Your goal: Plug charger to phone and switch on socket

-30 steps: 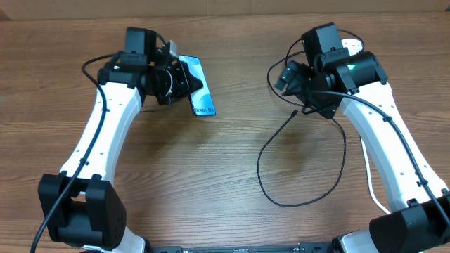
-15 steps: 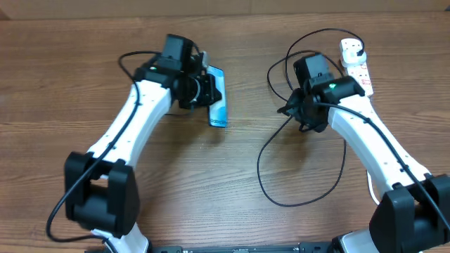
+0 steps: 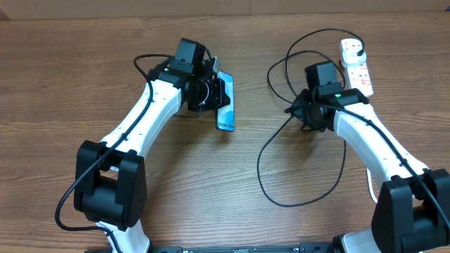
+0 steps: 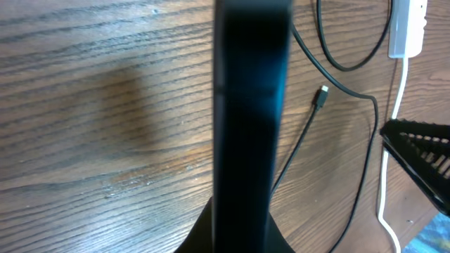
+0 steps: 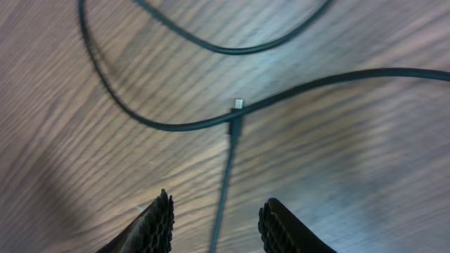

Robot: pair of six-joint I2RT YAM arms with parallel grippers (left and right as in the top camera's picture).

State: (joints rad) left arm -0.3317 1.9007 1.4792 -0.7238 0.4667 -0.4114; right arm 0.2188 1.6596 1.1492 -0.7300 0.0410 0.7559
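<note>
The phone [image 3: 226, 111] shows its blue-teal screen and is held off the table, with my left gripper [image 3: 211, 95] shut on its upper part. From the left wrist the phone [image 4: 249, 105] is a dark upright bar seen edge-on. The charger is a thin black cable [image 3: 281, 176] looping over the table. Its small connector [image 5: 238, 105] lies on the wood ahead of my right gripper [image 5: 218, 228]. That gripper is open and low, and the cable [image 5: 226, 183] runs between its fingers without touching them. The white socket [image 3: 355, 65] lies at the back right with a white plug in it.
A thick white cord [image 3: 373, 179] runs from the socket down the right side, under my right arm. Loops of black cable [image 3: 295, 49] lie between the phone and the socket. My right gripper's finger [image 4: 422, 158] shows at the left wrist view's right edge.
My left arm has carried the phone to the right, toward the middle. My right gripper has come down over the cable end and its jaws have narrowed.
</note>
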